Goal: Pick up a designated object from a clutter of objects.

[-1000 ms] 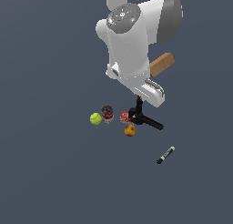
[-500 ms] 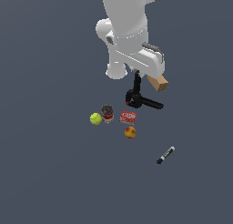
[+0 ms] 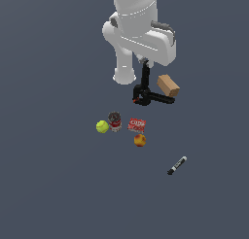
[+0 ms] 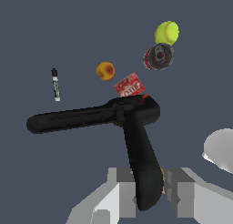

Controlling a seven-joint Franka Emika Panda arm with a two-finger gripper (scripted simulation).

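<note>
We have lifted the black clamp [image 3: 146, 93] higher than a moment ago, so it hangs above the red packet [image 3: 137, 124], with our gripper [image 4: 150, 191] shut tight on one handle, and the pick looks almost done.

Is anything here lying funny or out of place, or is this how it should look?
Nothing looks spilled or broken. The one oddity is the black clamp: it hangs from the gripper, which pinches just one handle, so the other handle juts out sideways. The marker lies apart from the ball, can, packet and fruit.
</note>
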